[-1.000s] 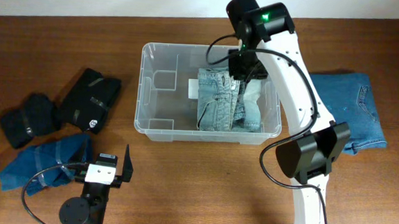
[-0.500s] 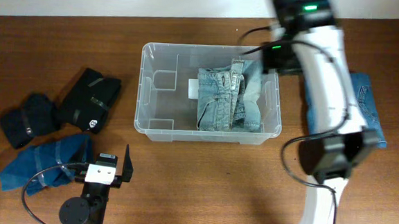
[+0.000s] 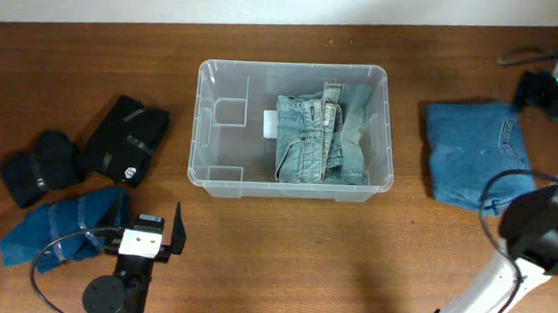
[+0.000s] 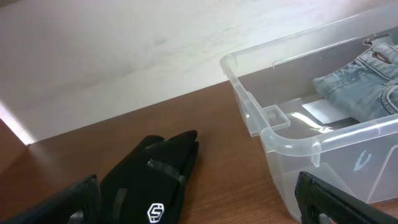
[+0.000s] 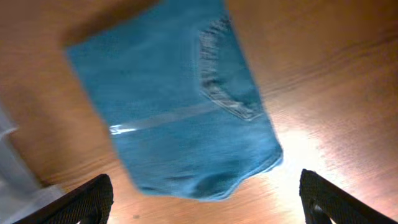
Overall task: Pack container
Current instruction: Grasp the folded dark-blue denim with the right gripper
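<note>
The clear container [image 3: 203, 123] stands mid-table with a folded pair of light-wash jeans [image 3: 321, 140] lying in its right half. The left wrist view shows its rim [image 4: 249, 106] and those jeans [image 4: 360, 81]. A folded blue denim piece [image 3: 478, 154] lies on the table to the container's right. My right gripper [image 3: 545, 93] hovers open above its far right side. The right wrist view has the denim [image 5: 180, 112] ahead of the spread fingers [image 5: 74, 202], with nothing between them. My left gripper [image 3: 153, 231] rests open near the front left, empty.
Left of the container lie two black folded garments [image 3: 125, 137] [image 3: 41, 166] and a blue one [image 3: 61, 226]. The logo-marked black garment [image 4: 149, 180] fills the left wrist view's foreground. A pale wall borders the table's far edge.
My right gripper has let go of the light jeans in the container, opened, and swung right to above the blue denim. The left arm has not moved.
</note>
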